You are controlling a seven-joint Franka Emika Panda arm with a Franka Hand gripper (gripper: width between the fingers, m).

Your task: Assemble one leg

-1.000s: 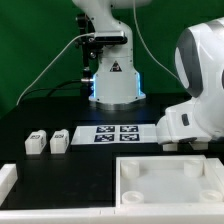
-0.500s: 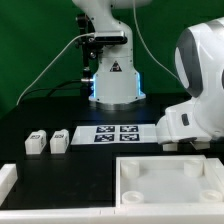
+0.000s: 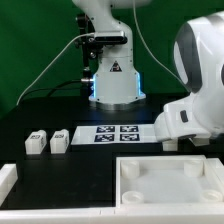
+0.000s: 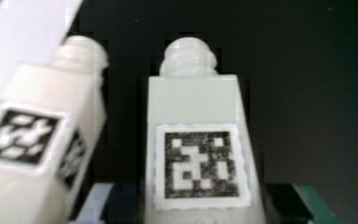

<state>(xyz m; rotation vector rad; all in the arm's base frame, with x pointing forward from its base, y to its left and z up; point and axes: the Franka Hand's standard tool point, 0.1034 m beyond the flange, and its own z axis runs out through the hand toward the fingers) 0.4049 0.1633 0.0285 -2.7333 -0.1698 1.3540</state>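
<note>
Closely, leg (image 4: 199,120), 2nd leg (image 4: 48,115) just beside (tagged)

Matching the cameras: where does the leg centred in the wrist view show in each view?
Wrist view: the leg fills the middle, a second leg beside it.
Exterior view: partly seen just under the gripper at the right, mostly hidden by the hand.
Shared landmark: the black table.

This looks like a robot lab. A big white robot arm (image 3: 105,60) stands at the far side of a black table (image 3: 30,115), and a plain green wall (image 3: 35,40) is behind it. On the table lie a flat marker board (image 3: 118,132) and small white blocks (image 3: 38,143). They all carry black-and-white square tags, like test gear.
</note>
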